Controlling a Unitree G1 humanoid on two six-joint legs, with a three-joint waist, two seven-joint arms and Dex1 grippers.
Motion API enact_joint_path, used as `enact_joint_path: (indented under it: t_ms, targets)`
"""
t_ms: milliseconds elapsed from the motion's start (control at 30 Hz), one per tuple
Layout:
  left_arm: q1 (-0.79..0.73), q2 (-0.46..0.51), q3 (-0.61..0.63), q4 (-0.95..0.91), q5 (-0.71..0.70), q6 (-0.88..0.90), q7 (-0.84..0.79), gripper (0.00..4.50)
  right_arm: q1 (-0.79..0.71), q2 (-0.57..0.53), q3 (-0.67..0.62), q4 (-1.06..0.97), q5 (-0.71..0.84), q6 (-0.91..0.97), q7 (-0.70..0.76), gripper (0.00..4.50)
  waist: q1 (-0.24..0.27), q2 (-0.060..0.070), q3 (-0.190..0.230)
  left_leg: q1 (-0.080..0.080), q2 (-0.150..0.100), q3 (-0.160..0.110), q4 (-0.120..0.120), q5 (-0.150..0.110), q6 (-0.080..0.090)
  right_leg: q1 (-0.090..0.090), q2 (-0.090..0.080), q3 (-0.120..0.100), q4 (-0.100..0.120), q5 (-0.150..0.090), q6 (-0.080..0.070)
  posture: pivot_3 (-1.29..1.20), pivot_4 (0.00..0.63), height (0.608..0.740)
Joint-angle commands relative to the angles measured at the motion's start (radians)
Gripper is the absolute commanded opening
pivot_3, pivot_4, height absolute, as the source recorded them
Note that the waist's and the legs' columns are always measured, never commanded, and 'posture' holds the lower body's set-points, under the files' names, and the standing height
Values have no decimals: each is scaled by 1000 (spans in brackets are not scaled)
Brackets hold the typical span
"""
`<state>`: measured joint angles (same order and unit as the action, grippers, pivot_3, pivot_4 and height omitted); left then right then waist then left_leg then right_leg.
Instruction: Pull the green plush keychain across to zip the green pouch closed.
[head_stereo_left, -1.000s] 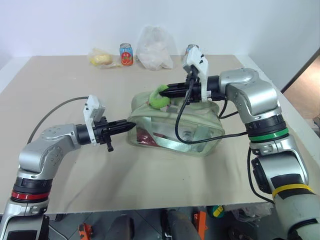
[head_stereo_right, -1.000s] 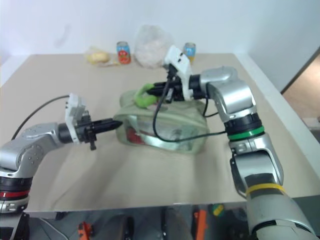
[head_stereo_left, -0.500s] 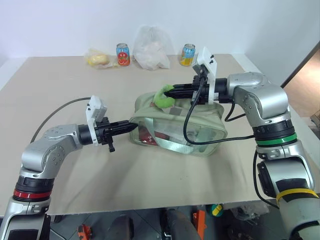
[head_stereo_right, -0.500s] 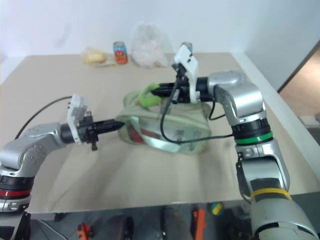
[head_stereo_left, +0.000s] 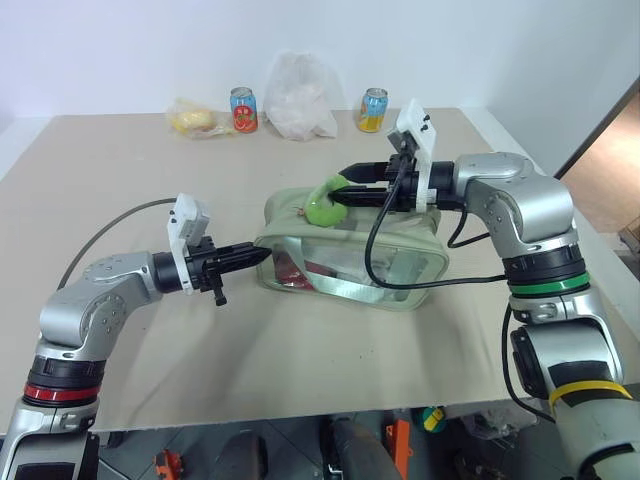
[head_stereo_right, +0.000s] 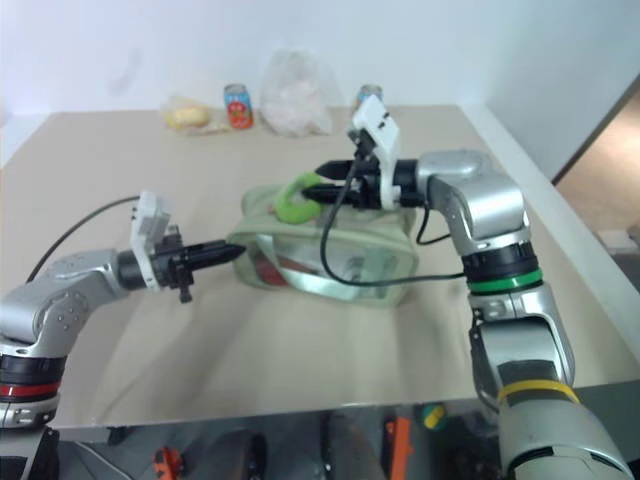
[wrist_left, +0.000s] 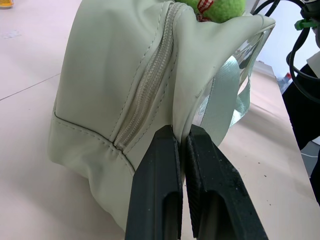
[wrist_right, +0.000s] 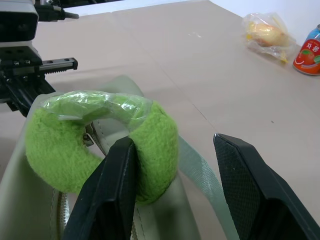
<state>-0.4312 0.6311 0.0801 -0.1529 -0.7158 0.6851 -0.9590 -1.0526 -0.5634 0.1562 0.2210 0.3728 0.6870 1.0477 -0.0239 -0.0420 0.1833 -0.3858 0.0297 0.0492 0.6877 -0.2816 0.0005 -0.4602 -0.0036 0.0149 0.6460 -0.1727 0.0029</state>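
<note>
The green pouch (head_stereo_left: 350, 258) lies mid-table, its zip (wrist_left: 150, 80) closed along the end that the left wrist view faces. My left gripper (head_stereo_left: 260, 254) is shut on the pouch's end seam, pinching the fabric (wrist_left: 179, 132). On the pouch's top left end rests the green plush keychain (head_stereo_left: 325, 203), a lime fuzzy ring (wrist_right: 75, 135). My right gripper (head_stereo_left: 345, 186) reaches it from the right and stands open, fingers wide apart. One finger (wrist_right: 107, 190) lies against the ring; the other (wrist_right: 250, 185) is clear of it.
Along the beige table's (head_stereo_left: 300, 350) back edge stand a red can (head_stereo_left: 241, 109), a white plastic bag (head_stereo_left: 298, 98), a second can (head_stereo_left: 373, 110) and a yellow packet (head_stereo_left: 198, 120). A black cable (head_stereo_left: 372, 240) hangs from my right wrist across the pouch.
My right gripper's fingers have spread apart and let go of the keychain, which stays on the pouch's top. The left gripper keeps its pinch. The camera has shifted slightly.
</note>
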Motion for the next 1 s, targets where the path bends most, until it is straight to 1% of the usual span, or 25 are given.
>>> enact_joint_path:
  t_ms: [33, 100, 133, 167, 200, 233, 500, 600, 800, 933, 1000]
  targets:
    - [18, 6, 8, -20, -3, 10, 1, 0, -32, -2, -26, -6, 0, -9, 10, 1905, 0, 0, 0, 0, 0, 0, 0, 0, 0, 0, 0, 0, 0, 0, 0, 0, 150, 740]
    - [19, 6, 8, -19, -5, 10, 2, 0, -37, -2, -34, 4, -7, -11, 2, 1305, 0, 0, 0, 0, 0, 0, 0, 0, 0, 0, 0, 0, 0, 0, 0, 0, 150, 740]
    - [19, 5, 7, -18, -5, 10, 2, 0, -38, -2, -37, 5, -7, -12, 2, 926, 0, 0, 0, 0, 0, 0, 0, 0, 0, 0, 0, 0, 0, 0, 0, 0, 150, 740]
    - [20, 5, 6, -17, -5, 9, 3, 0, -37, -3, -39, 4, -7, -14, 4, 690, 0, 0, 0, 0, 0, 0, 0, 0, 0, 0, 0, 0, 0, 0, 0, 0, 150, 740]
    - [21, 5, 5, -16, -5, 8, 3, 0, -36, -5, -41, 1, -5, -15, 6, 264, 0, 0, 0, 0, 0, 0, 0, 0, 0, 0, 0, 0, 0, 0, 0, 0, 150, 740]
    - [21, 5, 4, -16, -5, 8, 2, 0, -34, -7, -42, -2, -4, -17, 8, 20, 0, 0, 0, 0, 0, 0, 0, 0, 0, 0, 0, 0, 0, 0, 0, 0, 150, 740]
    - [15, 3, -4, 3, -4, 5, -6, 0, -29, -37, -55, -6, -11, -22, 10, 20, 0, 0, 0, 0, 0, 0, 0, 0, 0, 0, 0, 0, 0, 0, 0, 0, 150, 740]
    - [14, 3, -6, 7, -4, 5, -8, 0, -33, -91, -76, 6, -21, -36, 19, 20, 2, 0, 0, 0, 0, 0, 0, 0, 0, 0, -1, 0, 0, 0, 0, 0, 150, 740]
    - [24, 6, -4, 8, -7, 10, -14, 0, -2, -245, -131, 0, -23, -34, 34, 20, 4, 0, 0, -1, -1, 1, 0, 0, 1, 0, -2, 0, -1, 0, 1, 0, 150, 740]
    - [20, 4, -7, 20, -2, 10, -22, 0, 65, -285, -148, -58, -12, -12, 30, 20, 0, 0, 0, -1, -2, 1, 0, -1, 2, 0, -1, 1, -1, -1, 1, 0, 150, 740]
    - [14, 3, -10, 27, 1, 8, -24, 0, 104, -301, -160, -89, -3, -7, 38, 20, -1, 0, 0, 1, -1, 1, 0, -1, 2, 0, 0, 2, -1, -3, 5, 0, 150, 740]
